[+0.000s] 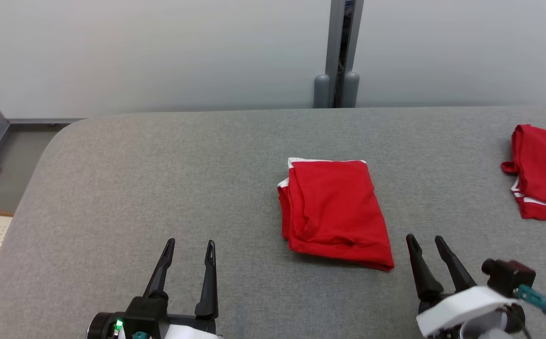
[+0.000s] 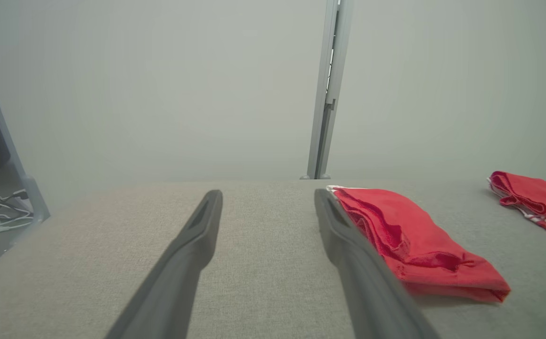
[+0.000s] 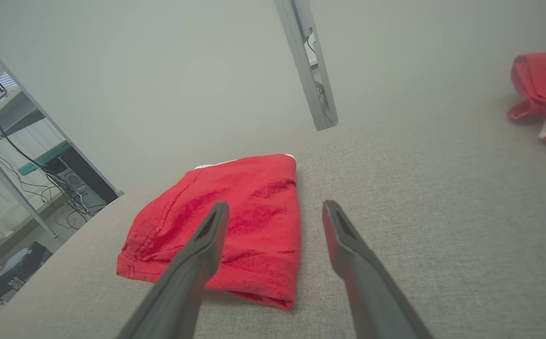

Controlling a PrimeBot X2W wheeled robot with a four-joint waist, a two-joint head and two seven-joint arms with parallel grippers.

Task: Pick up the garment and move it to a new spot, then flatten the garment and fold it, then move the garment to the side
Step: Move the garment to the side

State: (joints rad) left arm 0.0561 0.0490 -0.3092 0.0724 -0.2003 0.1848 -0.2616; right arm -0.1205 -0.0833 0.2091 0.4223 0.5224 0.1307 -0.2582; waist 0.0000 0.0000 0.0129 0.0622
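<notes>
Left gripper (image 1: 191, 243) and right gripper (image 1: 425, 238) sit nearest, well above the grey table (image 1: 159, 165). Each has its fingers spread wide and holds nothing. The red garment (image 1: 336, 212) lies folded into a compact rectangle mid-table, just beyond them and nearer the right gripper, with white trim at its far edge. Judgement: folding looks complete, and the open jaws stand ready for the move aside. A second red garment (image 1: 543, 172) at the table's right is cut off by the frame, so its fold cannot be confirmed.

Red garment (image 1: 336, 214) with white trim, folded in a compact rectangle, flat on the grey table (image 1: 159, 179), mid-surface
</notes>
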